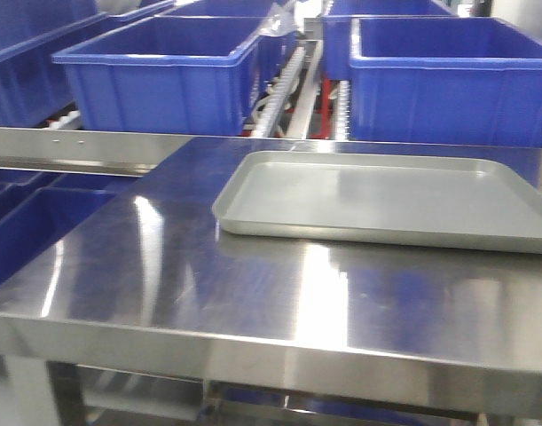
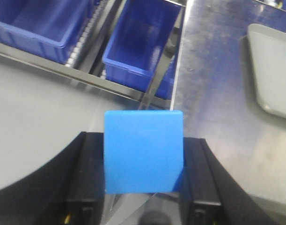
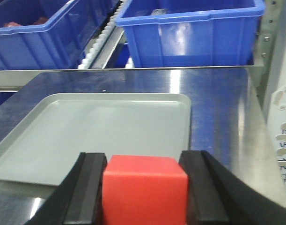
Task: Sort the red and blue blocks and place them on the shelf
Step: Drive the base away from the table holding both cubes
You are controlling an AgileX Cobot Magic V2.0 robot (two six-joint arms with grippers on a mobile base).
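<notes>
In the left wrist view a sky blue block [image 2: 143,151] fills the gap between two black fingers; my left gripper [image 2: 143,176] is shut on it, held above the steel table's left edge. The right wrist view shows a bright red block [image 3: 144,192] clamped in my right gripper [image 3: 143,197], which hovers over the near edge of the grey tray [image 3: 86,136]. The shelf [image 1: 293,80] with roller tracks stands behind the table and carries large blue bins. Neither gripper shows in the front view.
The grey tray [image 1: 386,200] lies on the shiny steel tabletop [image 1: 208,284]. Large blue bins [image 1: 164,75] [image 1: 448,80] sit on the shelf's upper tier, and lower bins [image 2: 143,47] lie left of the table. One far bin [image 3: 21,23] holds reddish items.
</notes>
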